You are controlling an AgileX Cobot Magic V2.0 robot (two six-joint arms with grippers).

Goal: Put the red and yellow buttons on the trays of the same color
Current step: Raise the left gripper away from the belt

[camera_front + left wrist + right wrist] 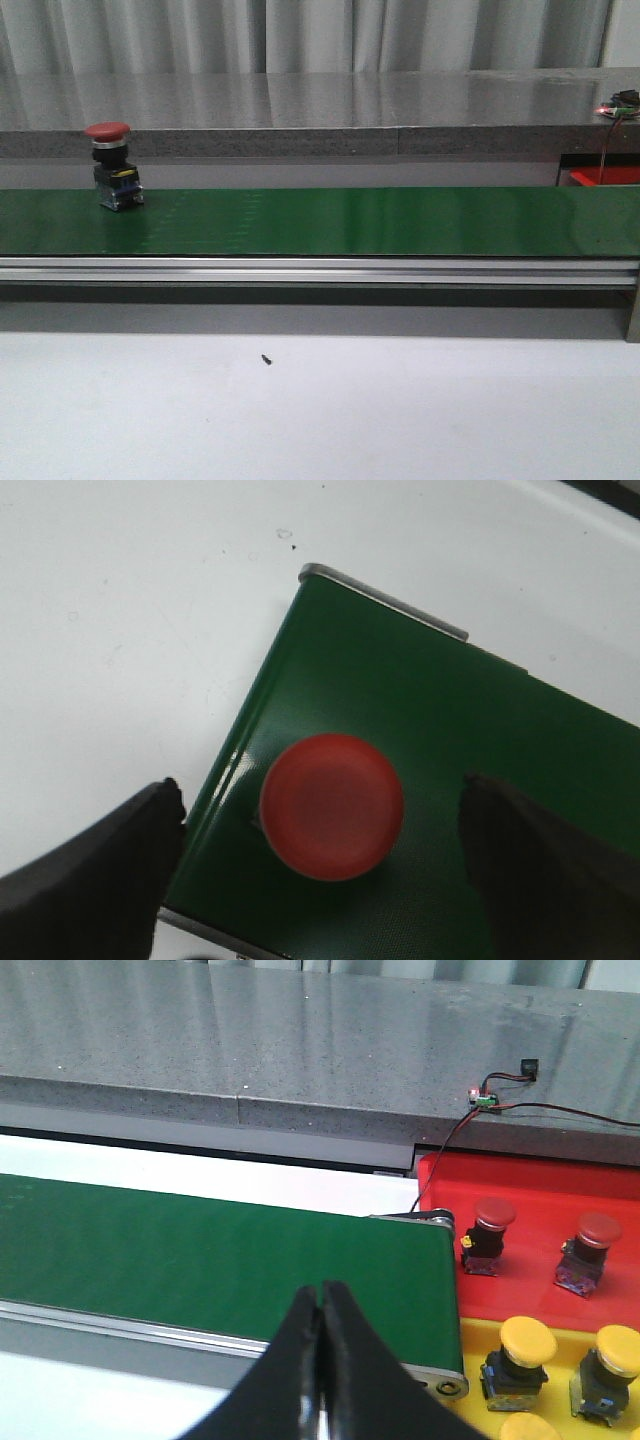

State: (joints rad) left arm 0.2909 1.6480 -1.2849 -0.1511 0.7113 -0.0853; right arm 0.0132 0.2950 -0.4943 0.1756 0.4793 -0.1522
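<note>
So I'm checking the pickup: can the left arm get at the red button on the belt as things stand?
Probably yes. The left pincer is open, its fingers either side of the red button, nothing between them on the green belt.

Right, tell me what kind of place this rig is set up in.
Probably a lab mock-up of a factory sorting line. A green conveyor belt carries a red push button, and a red tray beside a yellow tray at its end holds sorted buttons. No people or other machines show.
</note>
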